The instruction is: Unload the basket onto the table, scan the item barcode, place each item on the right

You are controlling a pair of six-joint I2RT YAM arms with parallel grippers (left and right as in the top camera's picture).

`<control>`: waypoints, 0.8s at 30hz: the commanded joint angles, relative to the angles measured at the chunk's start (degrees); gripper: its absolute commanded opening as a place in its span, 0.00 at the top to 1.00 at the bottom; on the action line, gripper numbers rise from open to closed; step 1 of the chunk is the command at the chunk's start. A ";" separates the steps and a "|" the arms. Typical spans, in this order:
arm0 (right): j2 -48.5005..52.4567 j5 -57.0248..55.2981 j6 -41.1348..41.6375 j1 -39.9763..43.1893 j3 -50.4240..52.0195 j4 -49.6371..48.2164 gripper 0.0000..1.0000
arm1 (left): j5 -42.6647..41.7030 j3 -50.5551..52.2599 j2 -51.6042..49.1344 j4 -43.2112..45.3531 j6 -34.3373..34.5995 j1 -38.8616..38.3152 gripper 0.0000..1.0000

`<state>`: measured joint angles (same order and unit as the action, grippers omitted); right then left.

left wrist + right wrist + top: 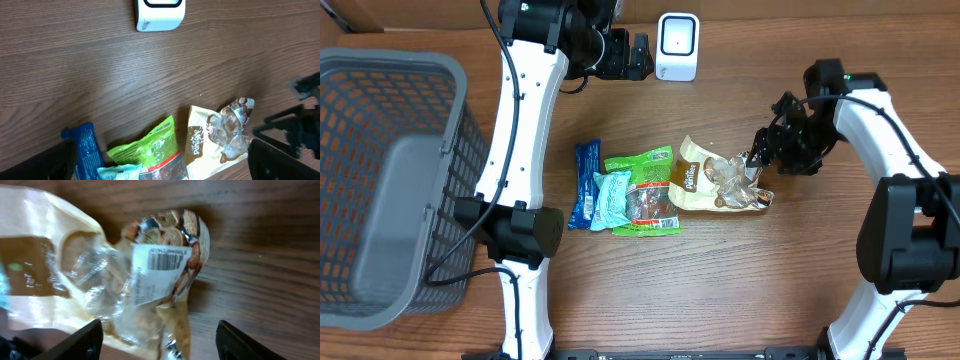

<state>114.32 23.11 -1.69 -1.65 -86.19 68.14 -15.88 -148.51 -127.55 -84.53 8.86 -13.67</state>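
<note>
Right wrist view puts the prize dead centre: a cream paper snack bag with a crinkled clear plastic window (100, 280), lying flat on the brown wooden worktop (270, 255). Its white barcode label (165, 260) faces up at the bag's printed end. The right pincer (160, 345) hangs directly over that end, its two dark fingers (75, 340) spread wide at the bottom corners of the frame. The bag sits between them and nothing is gripped.

Overhead, the bag lies right of centre, its left edge touching a green foil packet (645, 190). A pale teal packet (612, 198) and a blue wrapper (585, 185) line up beyond. The white box-shaped scanner (677, 45) stands at the upper middle, well apart from the pile. The left pincer (642, 55) waits just beside it, fully open and empty.

By my reading, this is the pick-up step. Next, the right pincer needs to close on the bag's end without covering the label. Then it must lift the bag and turn the barcode toward the scanner's face. That slippery, crumpled plastic could slide or fold over the code.
</note>
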 commanded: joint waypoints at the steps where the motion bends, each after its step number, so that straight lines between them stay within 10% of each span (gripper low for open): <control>1: 0.70 -0.15 -0.22 -0.20 5.03 -3.21 0.28 | -0.24 -1.01 0.90 -0.11 0.57 -0.17 0.00; 6: 0.70 -0.98 -0.20 -0.22 10.88 -10.80 0.40 | -0.24 -1.01 0.90 -0.11 0.57 -0.17 0.00; 14: 0.66 -7.32 -0.17 0.15 12.85 -15.56 0.96 | -0.24 -1.01 0.90 -0.13 0.57 -0.17 0.00; 24: 0.68 -12.44 -17.57 1.51 9.40 -34.29 0.86 | -0.24 -1.01 0.90 -0.11 0.57 -0.17 0.00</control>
<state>114.83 12.95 -8.99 -0.40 -75.48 38.48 -15.88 -148.51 -127.55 -84.64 8.88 -13.67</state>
